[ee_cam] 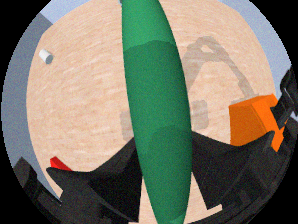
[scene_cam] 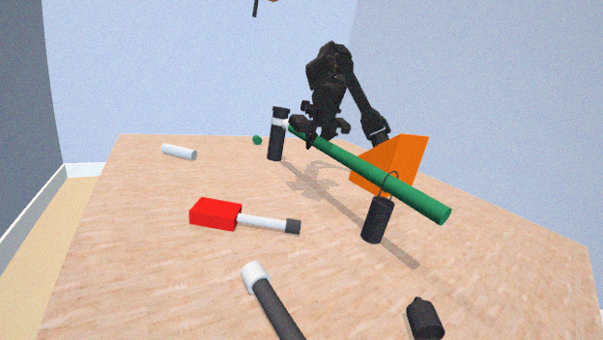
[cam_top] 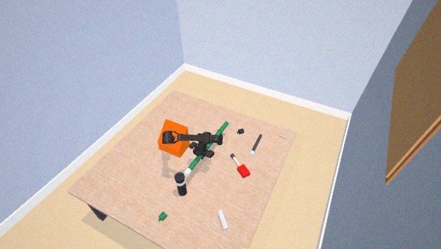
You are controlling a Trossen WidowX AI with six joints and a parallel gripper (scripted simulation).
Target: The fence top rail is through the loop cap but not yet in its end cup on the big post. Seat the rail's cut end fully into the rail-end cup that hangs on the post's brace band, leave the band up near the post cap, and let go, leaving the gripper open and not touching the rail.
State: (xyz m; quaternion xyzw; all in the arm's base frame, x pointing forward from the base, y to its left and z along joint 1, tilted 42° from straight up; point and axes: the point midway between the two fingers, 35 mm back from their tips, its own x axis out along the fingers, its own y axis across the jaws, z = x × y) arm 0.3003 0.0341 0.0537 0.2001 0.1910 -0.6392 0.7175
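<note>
The green rail point(cam_top: 195, 163) point(scene_cam: 358, 166) point(ee_cam: 157, 85) runs through the wire loop of the loop cap on the short black post point(scene_cam: 378, 219). Its far end meets the white rail-end cup point(cam_top: 187, 171) point(scene_cam: 285, 125); how deep it sits inside is hidden. The cup is on the white brace band point(cam_top: 181, 182) point(scene_cam: 278, 122), high on the big black post point(cam_top: 181, 190) point(scene_cam: 276, 145), just under the post cap point(cam_top: 179, 175) point(scene_cam: 281, 111). My gripper point(cam_top: 203, 155) point(scene_cam: 315, 137) point(ee_cam: 160, 135) is shut on the rail, between loop and cup, nearer the cup.
An orange wedge-like block point(cam_top: 177, 129) point(scene_cam: 411, 150) point(ee_cam: 245, 120) stands beside the rail, under the arm's base. On the other side lie a red block point(cam_top: 243, 171) point(scene_cam: 215, 213) with a white stem, a dark rod point(cam_top: 256, 143) point(scene_cam: 277, 309) and a white cylinder point(cam_top: 222, 220) point(scene_cam: 179, 152).
</note>
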